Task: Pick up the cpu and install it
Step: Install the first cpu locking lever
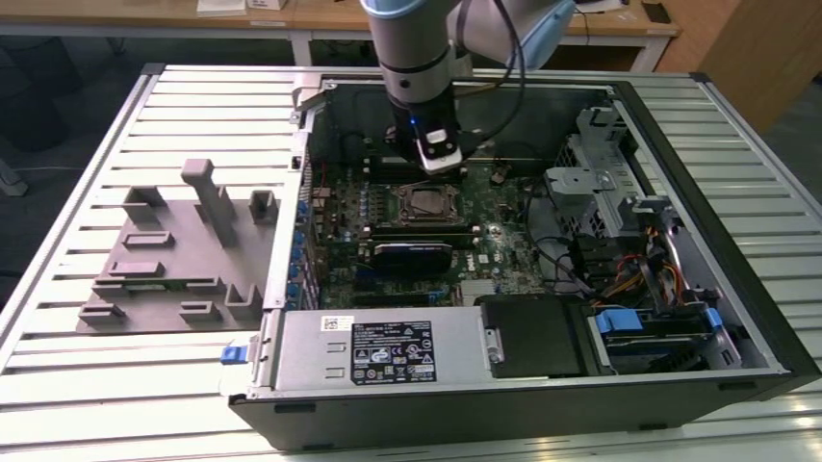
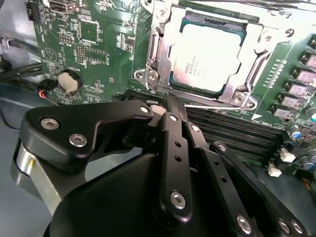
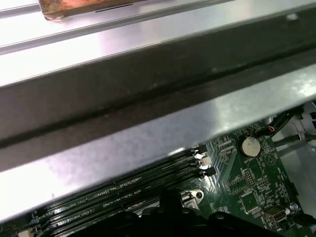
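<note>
The cpu (image 2: 210, 57) is already sitting in the socket frame (image 2: 256, 52) on the motherboard (image 2: 89, 39), and the gripper (image 2: 170, 106) is hovering just beside it with fingers pressed together, holding nothing, so I'm guessing any sideways drift is risking clipping the frame or the 4 memory slots (image 2: 237, 131).

I work in a lab workshop: an opened computer case (image 1: 540, 385) on a slatted metal bench (image 1: 77, 385), wooden desks (image 1: 321, 19) behind.

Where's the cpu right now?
The silvery square cpu sits in the metal socket frame on the green motherboard, beside the black memory slots.
</note>
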### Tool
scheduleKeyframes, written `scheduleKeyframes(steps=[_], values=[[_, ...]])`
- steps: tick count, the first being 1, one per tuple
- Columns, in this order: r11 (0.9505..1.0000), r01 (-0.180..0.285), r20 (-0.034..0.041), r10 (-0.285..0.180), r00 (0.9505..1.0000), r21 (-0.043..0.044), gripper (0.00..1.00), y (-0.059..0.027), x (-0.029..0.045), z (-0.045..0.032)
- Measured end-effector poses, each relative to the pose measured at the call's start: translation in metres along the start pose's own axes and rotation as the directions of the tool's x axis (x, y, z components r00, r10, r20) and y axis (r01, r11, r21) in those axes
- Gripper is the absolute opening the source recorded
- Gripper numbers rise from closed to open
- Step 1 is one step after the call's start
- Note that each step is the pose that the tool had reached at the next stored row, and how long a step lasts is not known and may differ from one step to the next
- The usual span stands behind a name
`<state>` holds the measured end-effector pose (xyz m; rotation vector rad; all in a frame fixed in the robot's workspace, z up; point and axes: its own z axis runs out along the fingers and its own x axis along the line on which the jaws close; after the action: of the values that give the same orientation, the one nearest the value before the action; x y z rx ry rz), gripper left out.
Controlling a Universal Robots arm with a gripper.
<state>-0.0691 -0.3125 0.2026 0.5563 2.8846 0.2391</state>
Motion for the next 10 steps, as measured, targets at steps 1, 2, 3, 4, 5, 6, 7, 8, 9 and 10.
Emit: scheduleKeyframes(steps=[1,2,3,4,5,6,7,8,9,10], values=[[1.0,-0.004,0.0007,0.004,1.0,0.0006,0.11,0.0001,0.001,0.0],[1.0,-0.007,0.0015,0.007,1.0,0.0011,0.11,0.0001,0.002,-0.0001],[1.0,-0.01,0.002,0.01,1.0,0.0016,0.11,0.0001,0.0031,-0.0002],[0.9999,-0.013,0.0026,0.013,0.9999,0.0021,0.11,0.0,0.0042,-0.0003],[0.9999,-0.015,0.0031,0.015,0.9999,0.0026,0.11,0.0001,0.0053,-0.0004],[0.9998,-0.018,0.0036,0.018,0.9998,0.0032,0.11,0.0004,0.0061,-0.0003],[0.9998,-0.02,0.004,0.02,0.9998,0.0035,0.11,0.0008,0.0066,0.0],[0.9997,-0.023,0.0045,0.023,0.9997,0.0039,0.11,0.0014,0.0071,0.0004],[0.9997,-0.026,0.0052,0.026,0.9997,0.0043,0.11,0.0021,0.0076,0.0008],[0.9996,-0.029,0.0058,0.029,0.9996,0.0048,0.11,0.0028,0.0079,0.0012]])
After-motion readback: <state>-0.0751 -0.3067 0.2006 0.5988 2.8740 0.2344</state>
